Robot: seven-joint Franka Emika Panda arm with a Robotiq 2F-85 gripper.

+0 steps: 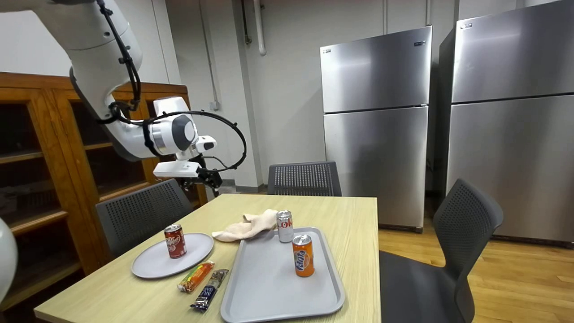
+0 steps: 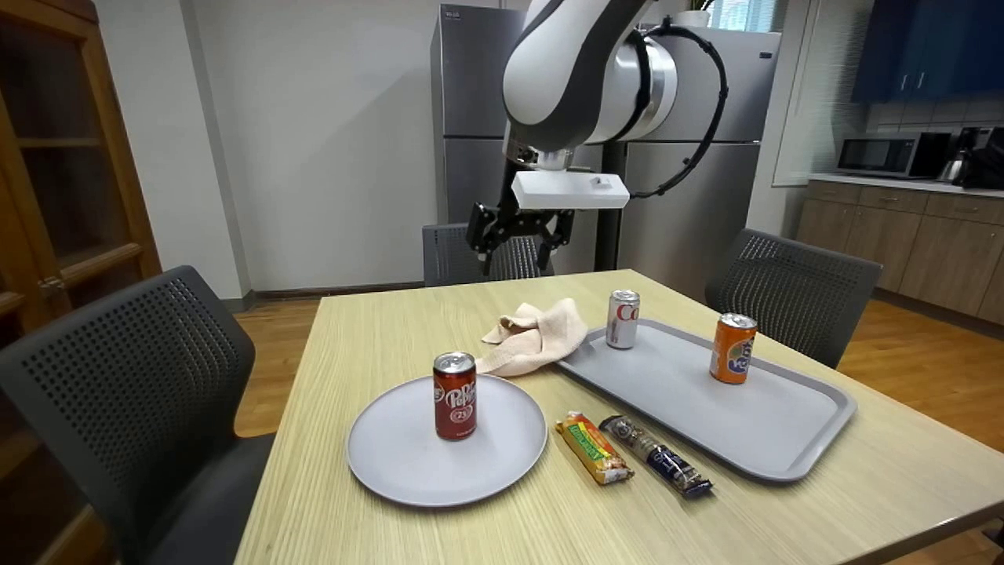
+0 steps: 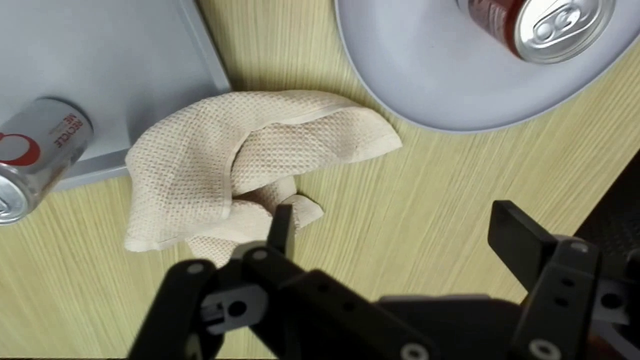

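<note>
We have the gripper (image 3: 392, 217) spread wide, empty, cloth (image 3: 185, 170) nearest. Should be light, limp, non-slip; we'd call the bunched fold the best pinch.

White arm (image 1: 99, 51), dark grey panel (image 1: 181, 133), looped black cable (image 2: 722, 88), rectangular white wrist housing (image 2: 570, 191), black gripper (image 3: 394, 231), round-headed screws (image 3: 545, 348)

A kitchen, shown by two tall stainless-steel refrigerators (image 1: 376, 166), a boxy silver-and-black microwave (image 2: 877, 154), dark-blue wall cabinets (image 2: 914, 59) and, partly cut off, perhaps a black coffee maker (image 2: 978, 161)
</note>
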